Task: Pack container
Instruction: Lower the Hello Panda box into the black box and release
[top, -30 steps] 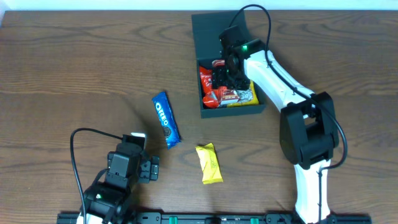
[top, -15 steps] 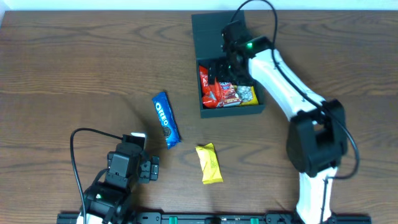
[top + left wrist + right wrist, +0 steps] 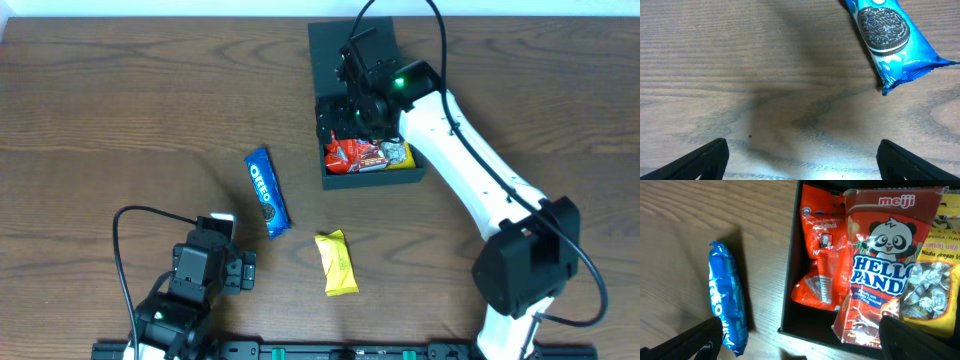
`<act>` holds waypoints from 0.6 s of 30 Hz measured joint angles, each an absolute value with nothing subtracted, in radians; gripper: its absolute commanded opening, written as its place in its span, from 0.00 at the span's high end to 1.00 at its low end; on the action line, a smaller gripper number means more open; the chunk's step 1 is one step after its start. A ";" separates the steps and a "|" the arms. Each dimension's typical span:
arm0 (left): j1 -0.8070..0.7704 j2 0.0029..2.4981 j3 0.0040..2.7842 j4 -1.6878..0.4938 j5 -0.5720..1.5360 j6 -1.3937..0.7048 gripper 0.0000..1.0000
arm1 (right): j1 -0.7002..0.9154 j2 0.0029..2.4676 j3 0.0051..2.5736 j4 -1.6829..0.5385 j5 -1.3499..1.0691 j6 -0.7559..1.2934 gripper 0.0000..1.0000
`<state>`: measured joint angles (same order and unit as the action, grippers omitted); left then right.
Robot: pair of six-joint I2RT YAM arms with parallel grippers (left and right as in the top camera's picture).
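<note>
The container (image 3: 374, 176) is a dark square box at the table's back, its flap lid (image 3: 328, 60) open behind it. It holds an orange-red packet (image 3: 821, 245), a red Hello Panda box (image 3: 880, 270) and a yellow candy packet (image 3: 935, 285). My right gripper (image 3: 347, 103) hovers over the box's left part, open and empty (image 3: 800, 347). A blue Oreo packet (image 3: 267, 192) lies on the table left of the box, and shows in the right wrist view (image 3: 729, 300) and left wrist view (image 3: 890, 40). A yellow packet (image 3: 337, 263) lies nearer the front. My left gripper (image 3: 240, 270) is open and empty (image 3: 802, 167) near the front left.
The wood table (image 3: 130, 110) is bare on the left and far right. My right arm (image 3: 470, 170) stretches diagonally from its base at the front right across to the box. A black cable (image 3: 125, 250) loops beside the left arm.
My right gripper has lifted off the packets in the box and moved toward the back left; the arm has stretched out. The left arm and the loose packets have not moved.
</note>
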<state>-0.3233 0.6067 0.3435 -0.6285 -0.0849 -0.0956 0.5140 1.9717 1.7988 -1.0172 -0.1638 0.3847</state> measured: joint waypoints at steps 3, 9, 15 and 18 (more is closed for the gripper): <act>-0.323 0.607 0.344 -0.628 -0.085 -0.095 0.05 | 0.513 1.999 1.799 -1.017 -0.164 0.382 0.01; -0.323 0.607 0.344 -0.628 -0.085 -0.095 0.05 | 0.495 2.070 1.799 -1.017 -0.164 0.381 0.01; -0.323 0.607 0.344 -0.628 -0.085 -0.095 0.05 | 0.485 2.106 1.799 -1.008 -0.163 0.381 0.01; -0.323 0.607 0.344 -0.628 -0.085 -0.095 0.04 | 0.485 2.119 1.799 -1.003 -0.160 0.379 0.01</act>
